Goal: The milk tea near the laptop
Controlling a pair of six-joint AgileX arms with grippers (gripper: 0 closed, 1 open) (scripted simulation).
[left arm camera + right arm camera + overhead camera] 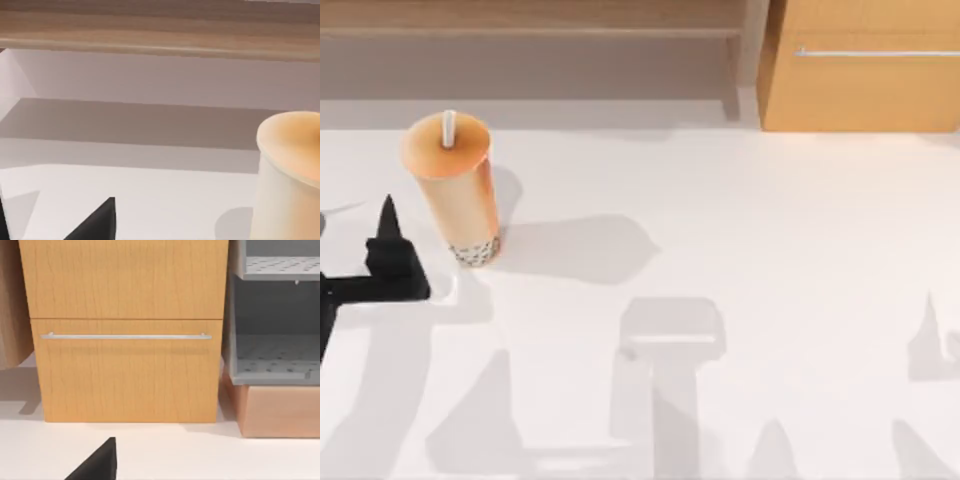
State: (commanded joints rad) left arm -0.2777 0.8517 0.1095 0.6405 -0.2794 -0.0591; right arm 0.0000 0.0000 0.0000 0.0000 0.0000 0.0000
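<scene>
The milk tea [455, 190] stands upright at the table's far left. It is a tall tapered cup of light orange-tan drink with an orange lid, a white straw and dark pearls at its base. Its lid and upper wall also show as the milk tea [290, 165] in the left wrist view. My left gripper [390, 255] sits low over the table just left of the cup's base, apart from it, and a black part of the left gripper [95, 225] shows in its own wrist view. A black part of my right gripper [95, 465] faces a cabinet. The laptop is out of view.
A wooden cabinet [865, 65] with a metal handle stands at the back right, seen close as the cabinet [125, 330]. Beside it are grey perforated shelves [275, 360]. A wooden ledge [530, 20] runs along the back left. White tabletop [740, 250] spreads right of the cup.
</scene>
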